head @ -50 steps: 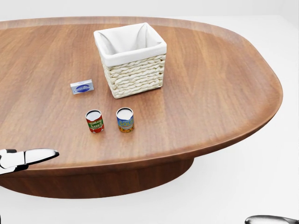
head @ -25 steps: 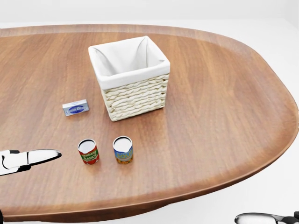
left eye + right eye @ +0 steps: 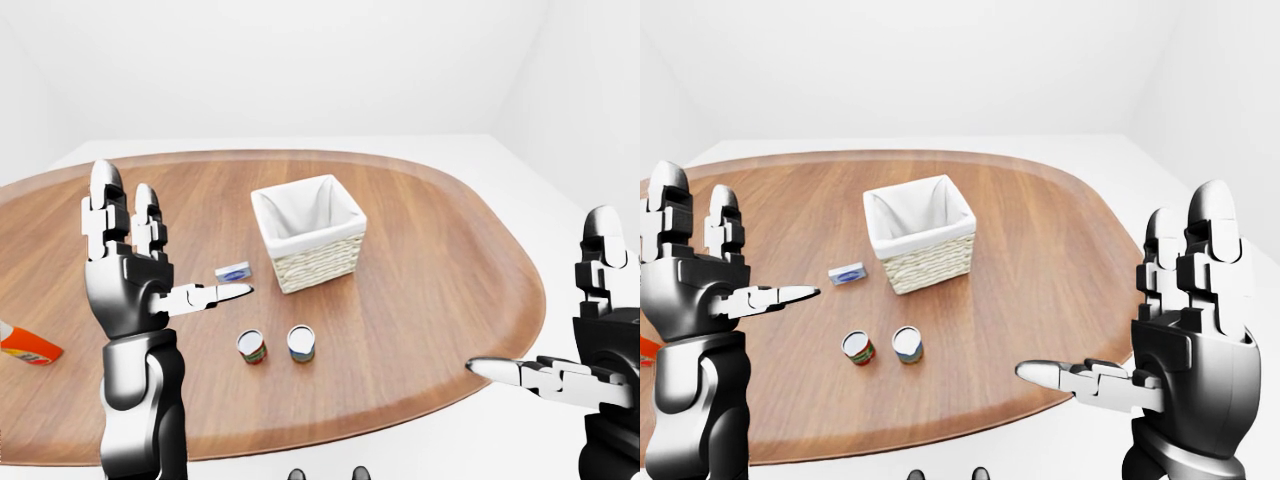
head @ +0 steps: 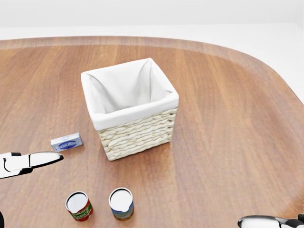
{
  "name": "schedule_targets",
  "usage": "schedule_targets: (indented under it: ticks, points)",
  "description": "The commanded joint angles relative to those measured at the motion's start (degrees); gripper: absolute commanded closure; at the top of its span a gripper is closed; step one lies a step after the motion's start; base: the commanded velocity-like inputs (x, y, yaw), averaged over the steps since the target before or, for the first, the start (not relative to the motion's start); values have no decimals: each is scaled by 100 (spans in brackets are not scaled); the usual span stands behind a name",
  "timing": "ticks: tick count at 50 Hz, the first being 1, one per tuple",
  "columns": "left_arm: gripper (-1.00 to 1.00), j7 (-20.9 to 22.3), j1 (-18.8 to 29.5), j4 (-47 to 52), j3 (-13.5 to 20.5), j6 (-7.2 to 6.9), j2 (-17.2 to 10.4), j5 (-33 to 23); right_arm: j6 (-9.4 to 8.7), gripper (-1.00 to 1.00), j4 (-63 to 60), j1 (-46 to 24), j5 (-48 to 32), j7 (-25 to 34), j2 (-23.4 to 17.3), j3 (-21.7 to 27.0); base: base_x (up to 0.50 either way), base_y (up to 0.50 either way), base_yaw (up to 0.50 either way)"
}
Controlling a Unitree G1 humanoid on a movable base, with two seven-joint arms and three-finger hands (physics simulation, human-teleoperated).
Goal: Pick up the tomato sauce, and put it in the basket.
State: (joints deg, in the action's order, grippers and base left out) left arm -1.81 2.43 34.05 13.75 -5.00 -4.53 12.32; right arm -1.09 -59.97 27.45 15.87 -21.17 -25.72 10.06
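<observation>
The tomato sauce is a small red can with a white lid [image 4: 79, 206], upright on the wooden table [image 4: 228, 118] near the bottom left of the head view. It also shows in the left-eye view [image 3: 251, 347]. The wicker basket [image 4: 137, 133] has a white cloth lining and stands open and empty above the cans. My left hand [image 3: 150, 262] is raised and open, to the left of the can and apart from it. My right hand [image 3: 1160, 330] is raised and open off the table's right edge. Both hands are empty.
A blue and yellow can [image 4: 121, 204] stands just right of the tomato sauce. A small blue box [image 4: 66, 142] lies left of the basket. An orange-red bottle [image 3: 28, 345] lies at the table's far left edge.
The camera has moved closer to the table. The basket, box and cans have shifted down in the head view and grown larger. The hands keep their places in the view.
</observation>
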Motion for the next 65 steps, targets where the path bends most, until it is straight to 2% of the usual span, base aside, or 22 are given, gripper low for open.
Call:
schedule_targets:
  ticks: [1,5,8,9,10,11,12,13,16,30,34,36,39,40,42,44,47,51,54,57,62,65]
  points:
    - [-100,9,-11,-41,-13,0,7,-13,-16,-100,-1,-8,-47,102,113,12,50,0,0]
    - [-100,13,-15,-34,-7,0,8,-11,-3,-100,-1,3,-55,109,131,17,50,0,0]
    - [-100,7,-16,-1,5,0,3,0,284,-100,-1,119,-82,97,154,19,50,0,0]
    - [-100,0,-19,34,6,0,1,5,119,-100,-1,116,-137,52,101,54,50,0,0]
    - [-100,6,-25,24,4,0,5,2,139,-100,-1,63,-119,48,111,37,50,0,0]
    - [-100,12,-29,10,1,0,7,-4,386,-100,0,116,-104,50,146,27,50,0,0]
    - [-100,14,-30,5,0,0,8,-8,495,-100,0,217,-156,61,157,-15,5,0,0]
    - [-100,16,-30,3,2,0,8,-6,431,-100,-1,249,-137,43,157,-30,0,0,0]
    - [-100,13,-35,26,4,0,9,-3,599,-100,-1,366,-176,83,255,-13,0,0,0]
    - [-100,19,259,-35,-63,0,-141,-94,565,-100,-1,333,-136,198,378,72,0,0,0]
    - [-100,474,969,35,-477,0,-495,-681,511,-100,-1,293,-102,256,423,112,0,0,0]
    - [-100,821,1210,149,-733,0,-676,-1302,486,-100,-1,281,-79,278,439,141,0,0,0]
    - [-100,1773,1541,1,-1086,0,-916,-2086,528,-100,-1,318,-4,235,377,198,0,0,0]
    - [-100,2099,1556,-64,-1107,0,-861,-2252,550,-100,-1,331,20,213,353,204,0,0,0]
    - [-100,2283,1716,-408,-1043,0,-738,-2690,514,-100,-1,313,55,152,284,223,0,0,0]
    - [-100,2620,1880,-573,-958,0,-625,-2626,598,-100,-1,371,122,98,207,262,0,0,0]
    - [-100,2609,1976,-1439,-1001,0,-812,-3485,605,-100,-1,394,197,99,206,343,0,0,0]
    - [-100,2791,1975,-2083,-754,0,-1110,-4255,609,-100,-1,459,265,17,118,388,0,0,0]
    - [-100,2576,1865,-2676,-572,572,-1414,-5099,609,-100,-1,420,229,-66,41,320,0,0,0]
    - [-100,2329,1702,-3012,-465,983,-1489,-5707,609,-100,-1,410,260,-124,-31,323,0,0,0]
    - [-100,2431,1514,-3253,-415,1000,-1462,-6028,609,-100,-1,487,313,-140,-60,376,0,0,0]
    - [-100,2233,1312,-3447,-394,1000,-1557,-6488,609,-100,-1,474,262,-73,32,352,0,0,0]
